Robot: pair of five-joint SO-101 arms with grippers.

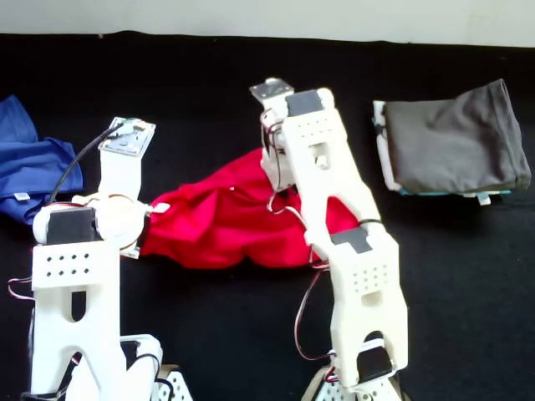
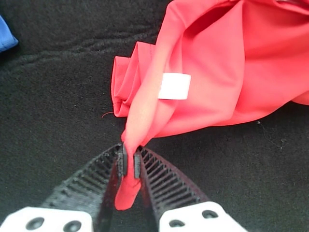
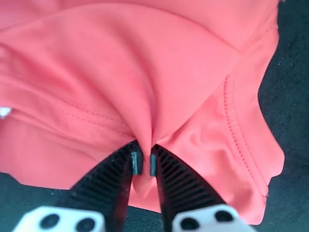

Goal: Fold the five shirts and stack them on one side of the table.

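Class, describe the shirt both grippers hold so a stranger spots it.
On the black table, look between the white arms. The crumpled red shirt there is pinched by left gripper and right gripper, unlike the blue shirt and folded grey shirt.

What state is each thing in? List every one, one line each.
red shirt: unfolded, bunched on the table, pinched at two spots.
left gripper: shut on a corner of the red shirt, near its white tag.
right gripper: shut on a raised fold of the red shirt.
grey shirt: folded, lying flat on the right arm's side.
blue shirt: unfolded, crumpled at the table's far left edge.
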